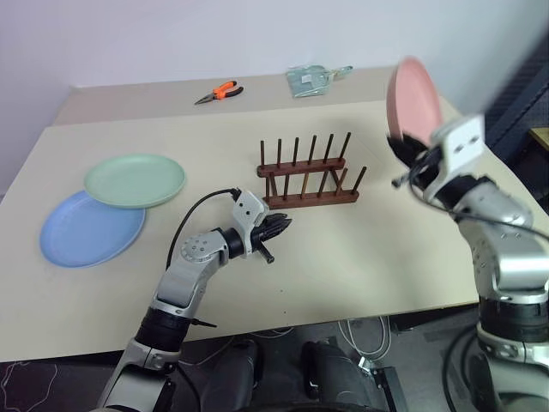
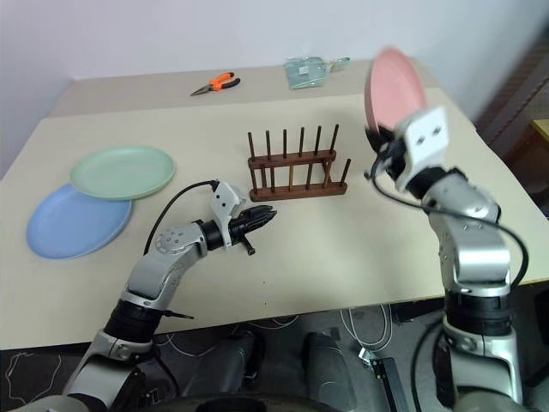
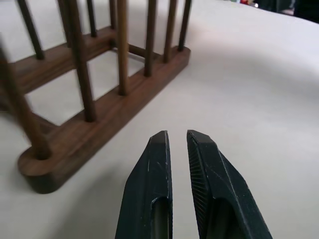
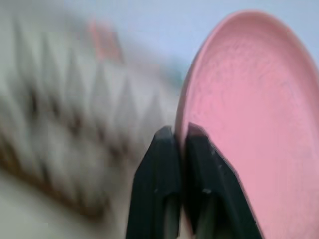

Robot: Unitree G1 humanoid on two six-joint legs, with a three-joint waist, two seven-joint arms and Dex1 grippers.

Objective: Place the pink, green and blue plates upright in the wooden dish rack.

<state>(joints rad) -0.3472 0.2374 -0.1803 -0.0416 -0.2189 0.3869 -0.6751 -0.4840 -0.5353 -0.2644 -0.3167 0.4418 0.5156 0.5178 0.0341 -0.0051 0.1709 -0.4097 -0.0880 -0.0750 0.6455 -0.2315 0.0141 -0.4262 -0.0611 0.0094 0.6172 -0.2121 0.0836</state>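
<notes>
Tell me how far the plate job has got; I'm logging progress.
Done: nothing yet; the rack holds no plates. In hand: the right tool is shut on the pink plate's rim, held up in the air right of the rack. Left: green plate and blue plate lie flat on the table.

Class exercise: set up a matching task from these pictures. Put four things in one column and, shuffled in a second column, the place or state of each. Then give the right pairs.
Things
1. pink plate
2. green plate
3. blue plate
4. wooden dish rack

Places or states
A. flat on the table, partly under another plate
B. no plate in it
C. lifted upright, gripped by the right gripper
D. overlapping another plate's rim

Pairs: 1-C, 2-D, 3-A, 4-B
</notes>
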